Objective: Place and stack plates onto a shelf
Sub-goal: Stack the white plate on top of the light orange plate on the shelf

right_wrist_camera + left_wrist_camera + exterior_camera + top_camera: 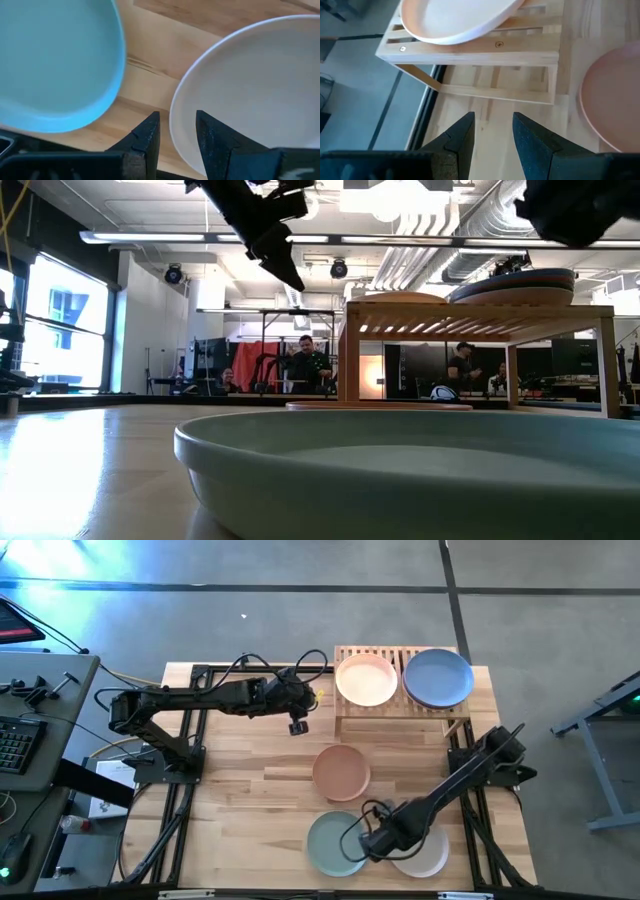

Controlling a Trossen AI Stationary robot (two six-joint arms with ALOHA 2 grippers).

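Pale butcher-block tabletop (250,780), seen from straight above, two dark arms over it. At left, left gripper (297,726) hanging in the air just short of the shelf's near left corner, fingers parted with nothing between them. Right of it, at the table's far edge, the slatted wooden shelf (400,707) carrying a cream-peach plate (365,679) on its left half and a blue plate stack (437,677) on its right half, both lying flat. Below the shelf, near the table's middle, a salmon plate (341,771) on the bare wood. Near the front edge, a mint plate (333,842) and, just beside it to the right, a pale beige plate (425,857). Right gripper (176,136) low at the gap between those two, fingers parted, seemingly straddling the beige plate's left rim, not yet pinching it. Judged: beige plate next, right arm nearer, shelf well away toward the far edge.
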